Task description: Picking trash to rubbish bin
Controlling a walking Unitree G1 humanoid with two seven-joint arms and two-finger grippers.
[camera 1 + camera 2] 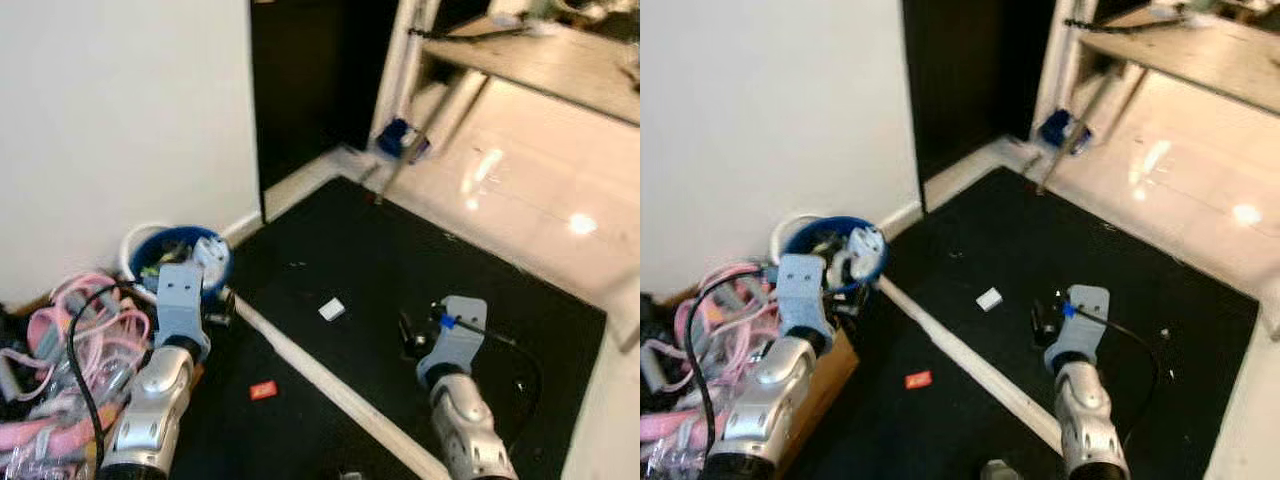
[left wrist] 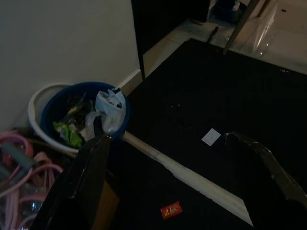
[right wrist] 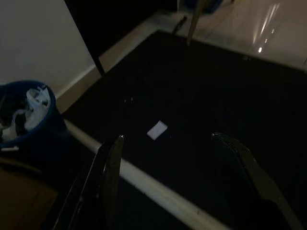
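Two scraps lie on the black mat (image 1: pixel 480 270): a white scrap (image 1: pixel 332 309) ahead, nearer the spread, empty right gripper (image 3: pixel 168 143), and a red scrap (image 1: pixel 263 390) nearer the spread left gripper (image 2: pixel 168 143), beside the blue bin (image 1: pixel 150 250).

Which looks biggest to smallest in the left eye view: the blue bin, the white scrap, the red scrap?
1. Blue bin, by far the largest.
2. White scrap.
3. Red scrap, close to the white scrap in size, so that order is unsure.
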